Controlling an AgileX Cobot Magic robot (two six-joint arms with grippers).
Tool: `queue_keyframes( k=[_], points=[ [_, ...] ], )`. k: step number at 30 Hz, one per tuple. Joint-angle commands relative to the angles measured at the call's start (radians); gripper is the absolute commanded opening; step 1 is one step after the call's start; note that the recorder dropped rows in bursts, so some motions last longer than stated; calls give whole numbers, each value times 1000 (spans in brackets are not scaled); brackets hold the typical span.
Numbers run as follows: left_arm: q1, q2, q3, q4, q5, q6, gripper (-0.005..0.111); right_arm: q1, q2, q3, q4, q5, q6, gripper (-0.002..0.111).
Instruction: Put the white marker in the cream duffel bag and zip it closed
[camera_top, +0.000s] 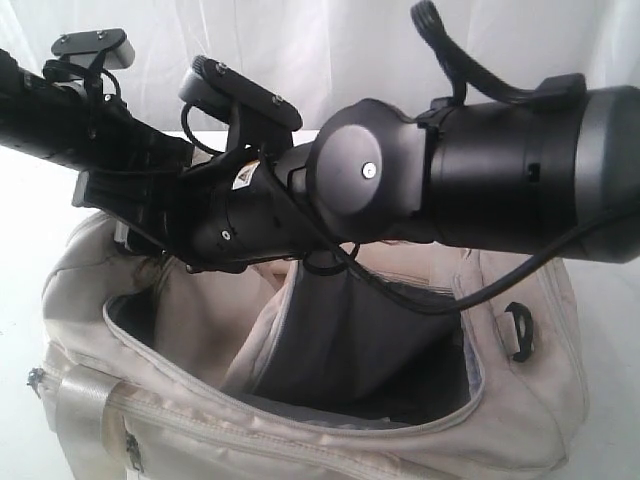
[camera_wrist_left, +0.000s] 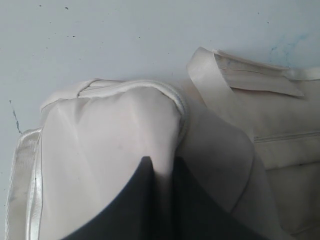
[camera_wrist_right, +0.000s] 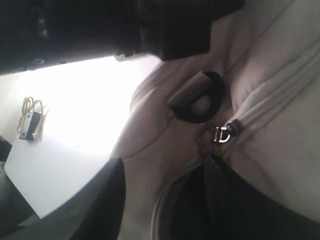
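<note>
- One cream duffel bag (camera_top: 500, 440) lies on the white bench (camera_top: 20, 230), its top zip undone and its mouth gaping on the dark grey lining (camera_top: 340, 350)
- Two black arms (camera_top: 520, 170) cross above the bag in the exterior view, hiding much of its far side
- One shiny webbing strap (camera_top: 80, 420) runs over the bag's near left corner
- Left claw (camera_wrist_left: 161, 166): its two dark fingers (camera_wrist_left: 130, 205) are pressed nearly together, pinching a fold of the bag's cream fabric at a rounded end of the bag
- Right claw (camera_wrist_right: 162, 162): its two fingers (camera_wrist_right: 97, 200) are spread apart with nothing clamped and cream cloth showing across the gap
- One fingertip of the right claw sits just beside the single metal zip pull (camera_wrist_right: 222, 134), perhaps touching it, though the dim view leaves that unsure
- One black plastic loop (camera_wrist_right: 197, 97) sits near that pull on the bag's wall; the exterior view also shows one such loop, on the bag's right end
- The white marker cannot be made out in any of the three views
</note>
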Motion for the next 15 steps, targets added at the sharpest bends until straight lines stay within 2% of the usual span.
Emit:
queue_keyframes(
  k=[1, 15],
  points=[
    [4, -5, -8, -3, -10, 3, 1, 16, 18, 5, 30, -32, -23, 47],
    [4, -5, -8, -3, -10, 3, 1, 25, 75, 5, 63, -70, -21, 46]
  ],
)
